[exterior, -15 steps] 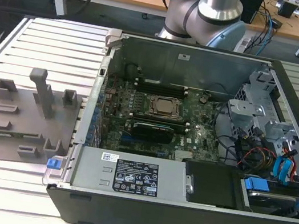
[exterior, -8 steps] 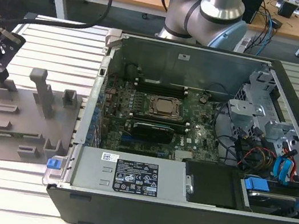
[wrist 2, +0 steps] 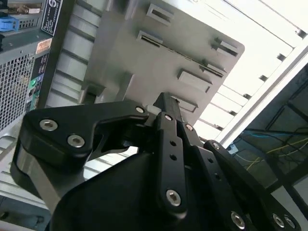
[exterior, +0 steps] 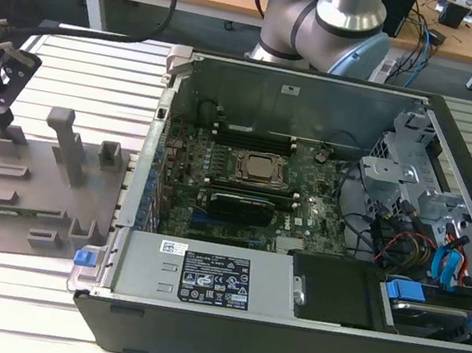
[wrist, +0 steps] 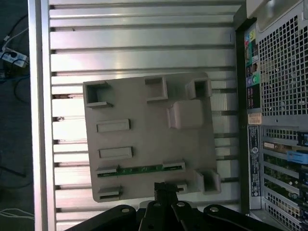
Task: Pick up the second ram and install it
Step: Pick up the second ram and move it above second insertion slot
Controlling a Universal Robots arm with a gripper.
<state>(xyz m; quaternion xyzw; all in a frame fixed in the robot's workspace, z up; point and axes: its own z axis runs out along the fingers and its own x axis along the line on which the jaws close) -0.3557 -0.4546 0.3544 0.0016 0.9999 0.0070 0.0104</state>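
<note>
Open computer case [exterior: 279, 349] sits on the slatted worktop [exterior: 30, 305]. Inside I see the motherboard [exterior: 210, 218] with its processor socket [exterior: 260, 168], a labelled power supply [exterior: 200, 277] along the near wall, and a bundle of cables [exterior: 390, 236] beside blue-tabbed drive bays [exterior: 412, 294].

Grey plate [wrist: 144, 134] with upright blocks lies on the worktop just beside the case, on the exterior view's left. It carries the second ram [wrist: 139, 169]. The green stick is seated flat in a long slot between two end holders and runs along the plate edge opposite the tall blocks.

Gripper [wrist: 166, 188] hangs above the plate without touching it. As far as I can make out in both wrist views, its tips are pressed together with nothing pinched between them. In the first wrist view the tips sit near the ram's middle, on the plate-edge side, apart from it.
</note>
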